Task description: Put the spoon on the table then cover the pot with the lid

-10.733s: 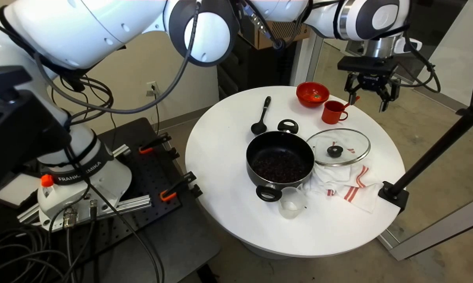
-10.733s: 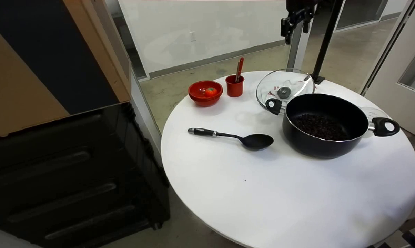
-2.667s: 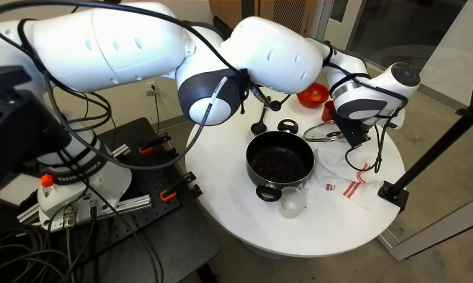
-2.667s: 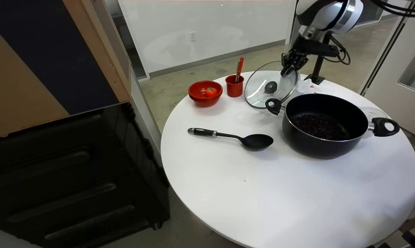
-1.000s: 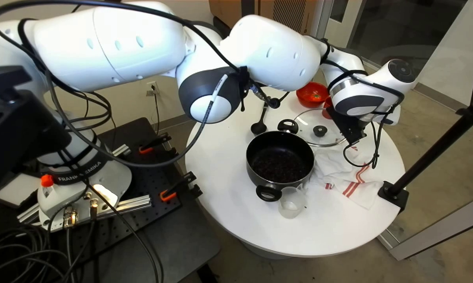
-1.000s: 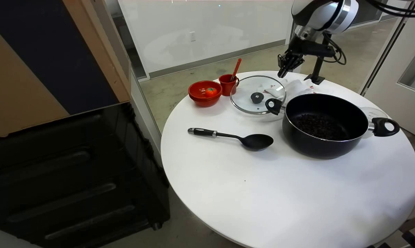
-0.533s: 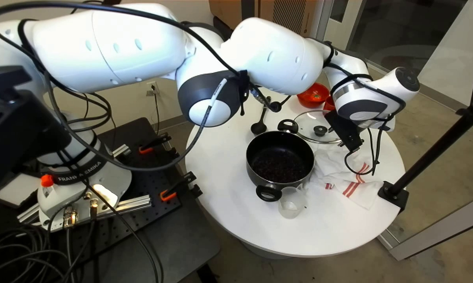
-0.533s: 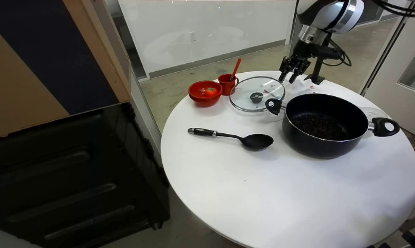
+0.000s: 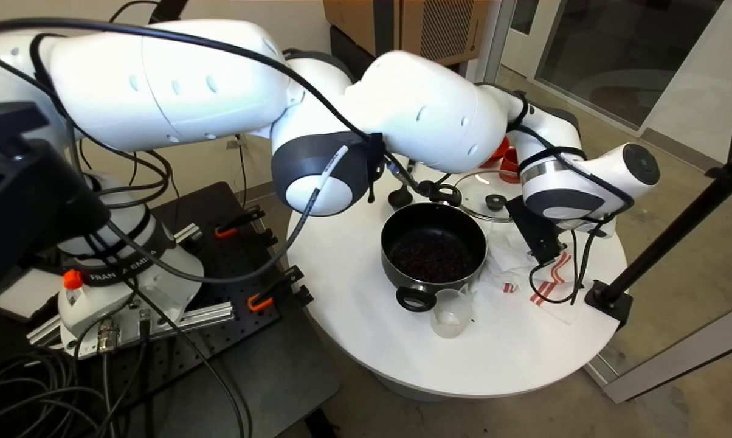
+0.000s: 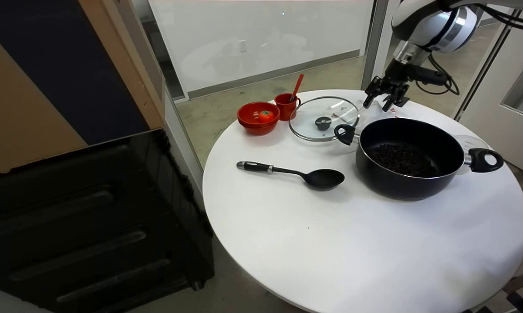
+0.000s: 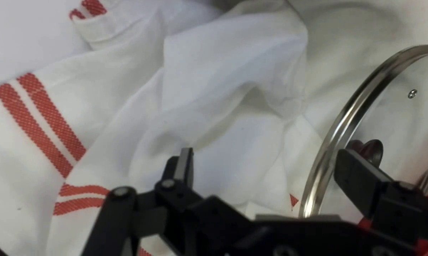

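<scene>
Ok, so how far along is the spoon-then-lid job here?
Looks done: the spoon lies on the table.
In hand: nothing gripped; the gripper hangs open over the cloth, near the lid.
Left: covering the pot, which stands uncovered with dark contents showing. The lid probably needs grasping first.

1. Round white worktop (image 10: 352,243), lefts and rights as it sits in an exterior view.
2. Black pot (image 10: 405,189) on the right side, standing upright.
3. Black spoon (image 10: 311,177) just lying there left of the pot, handle end pointing left.
4. Red bowl (image 10: 258,129) far left, red mug (image 10: 284,111) just right of it.
5. Glass lid (image 10: 323,123) between mug and pot, tbh can't tell if it's fully flat.
6. Rumpled red-striped cloth (image 11: 231,60), far side, behind the pot.
7. Translucent cup (image 9: 451,313) just beside the pot's right end.
8. Post base (image 10: 397,100) on the far edge.
</scene>
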